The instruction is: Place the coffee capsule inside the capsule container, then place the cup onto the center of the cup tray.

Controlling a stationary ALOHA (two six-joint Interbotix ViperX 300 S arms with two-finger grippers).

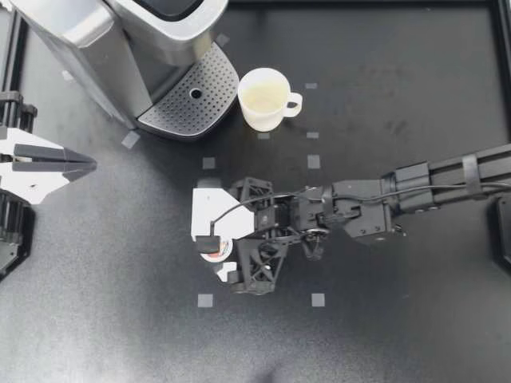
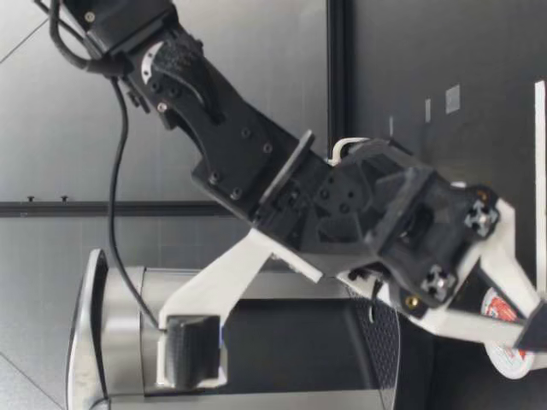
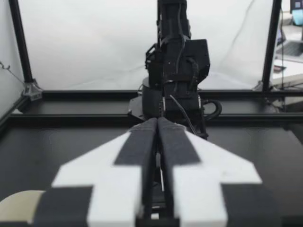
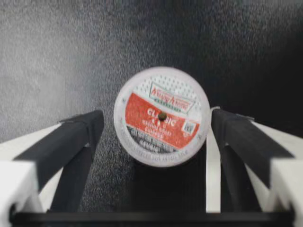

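The coffee capsule, with its red and white lid facing up, stands on the black table between the fingers of my right gripper. That gripper is open and points down over it. One pad stands clear of the capsule and the other pad is close to its rim. The low view shows the capsule resting on the table under the gripper. The white cup stands empty beside the perforated cup tray of the coffee machine. My left gripper is shut and empty at the left edge.
The coffee machine fills the back left corner. Small grey tape squares mark the table around the middle. A black frame rail runs along the right side. The cup's rim shows beside my left gripper.
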